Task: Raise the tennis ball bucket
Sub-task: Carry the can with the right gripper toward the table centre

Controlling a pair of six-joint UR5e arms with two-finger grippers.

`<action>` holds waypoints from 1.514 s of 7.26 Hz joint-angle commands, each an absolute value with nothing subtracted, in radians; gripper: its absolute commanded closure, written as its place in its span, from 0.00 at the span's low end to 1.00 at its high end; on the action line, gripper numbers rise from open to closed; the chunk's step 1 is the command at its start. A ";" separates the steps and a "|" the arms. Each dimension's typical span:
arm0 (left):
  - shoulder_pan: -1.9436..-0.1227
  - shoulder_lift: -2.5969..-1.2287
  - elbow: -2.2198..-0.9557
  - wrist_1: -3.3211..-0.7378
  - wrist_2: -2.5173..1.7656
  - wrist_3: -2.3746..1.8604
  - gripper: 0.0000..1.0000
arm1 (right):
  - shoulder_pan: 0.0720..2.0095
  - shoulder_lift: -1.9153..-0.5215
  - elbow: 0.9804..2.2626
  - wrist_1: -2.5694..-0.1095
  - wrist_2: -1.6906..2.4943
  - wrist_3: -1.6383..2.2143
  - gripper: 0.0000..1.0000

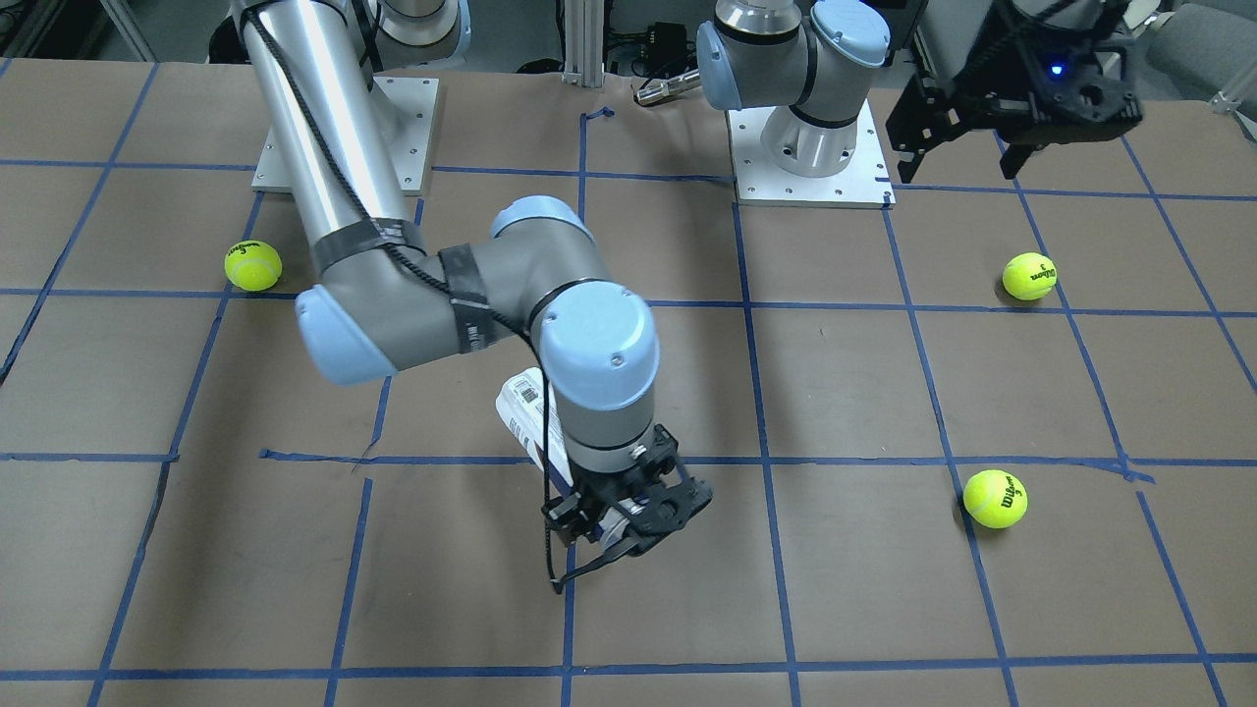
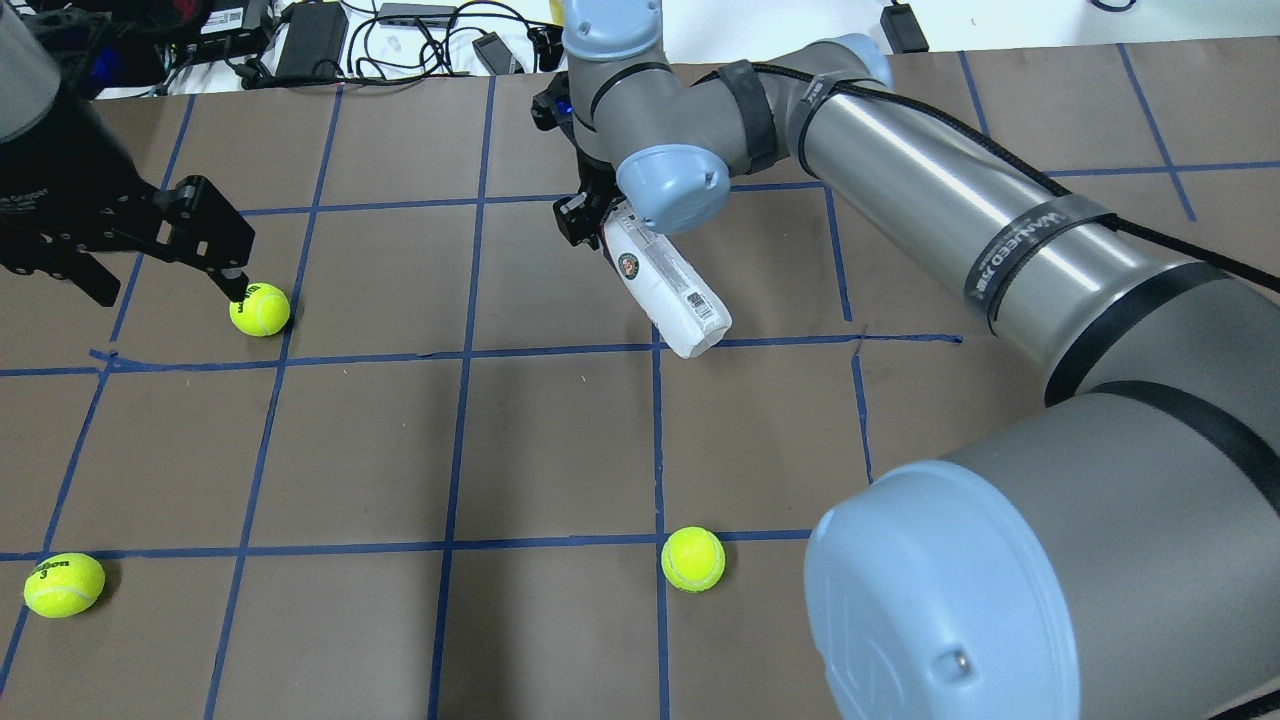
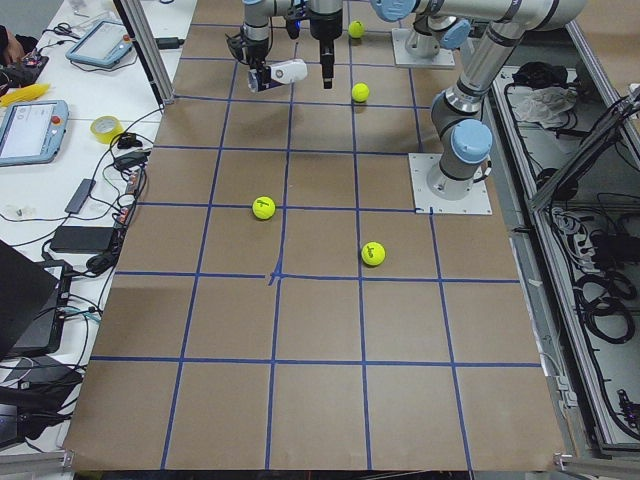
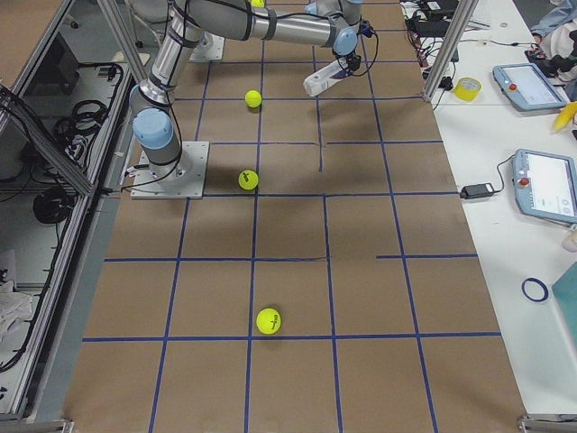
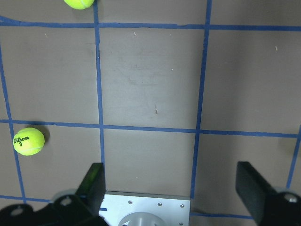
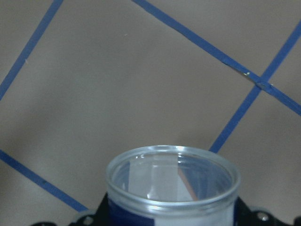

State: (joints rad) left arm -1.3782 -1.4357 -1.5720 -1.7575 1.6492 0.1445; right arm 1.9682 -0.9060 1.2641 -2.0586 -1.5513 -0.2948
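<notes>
The tennis ball bucket (image 2: 668,285) is a clear can with a white label, a barcode and a round emblem. My right gripper (image 2: 592,208) is shut on its open end and holds it tilted above the brown table, closed end toward the robot. In the front view the can (image 1: 524,405) shows behind the wrist, above the gripper (image 1: 628,513). The right wrist view looks over the empty open rim (image 6: 173,162). My left gripper (image 2: 165,288) is open and empty, hovering beside a tennis ball (image 2: 260,309); it also shows in the front view (image 1: 960,162).
Two more tennis balls (image 2: 64,584) (image 2: 693,559) lie nearer the robot's side. The arms' white base plates (image 1: 393,128) (image 1: 864,187) sit at the table's robot side. Cables and adapters (image 2: 310,40) lie past the far edge. Blue tape lines grid the table.
</notes>
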 commanded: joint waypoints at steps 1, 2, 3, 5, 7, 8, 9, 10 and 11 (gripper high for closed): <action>-1.289 -1.457 -1.577 -1.756 1.638 0.176 0.00 | 2.008 -0.908 1.319 -2.152 -1.560 -0.568 0.46; -1.286 -1.457 -1.578 -1.753 1.640 0.176 0.00 | 2.046 -0.911 1.336 -2.158 -1.566 -0.662 0.46; -1.282 -1.459 -1.578 -1.752 1.641 0.176 0.00 | 2.078 -0.901 1.339 -2.219 -1.568 -0.775 0.45; -1.281 -1.459 -1.578 -1.747 1.644 0.176 0.00 | 2.109 -0.893 1.342 -2.284 -1.568 -1.021 0.44; -1.281 -1.463 -1.578 -1.746 1.647 0.160 0.00 | 2.103 -0.894 1.370 -2.276 -1.571 -1.127 0.44; -1.281 -1.465 -1.580 -1.746 1.646 0.156 0.00 | 2.089 -0.908 1.415 -2.275 -1.572 -1.111 0.43; -1.281 -1.470 -1.580 -1.729 1.652 0.178 0.00 | 2.082 -0.910 1.452 -2.290 -1.574 -1.109 0.42; -1.281 -1.473 -1.580 -1.723 1.655 0.178 0.00 | 2.082 -0.920 1.448 -2.278 -1.571 -1.106 0.40; -1.281 -1.471 -1.578 -1.723 1.660 0.178 0.00 | 2.082 -0.931 1.447 -2.267 -1.566 -1.097 0.18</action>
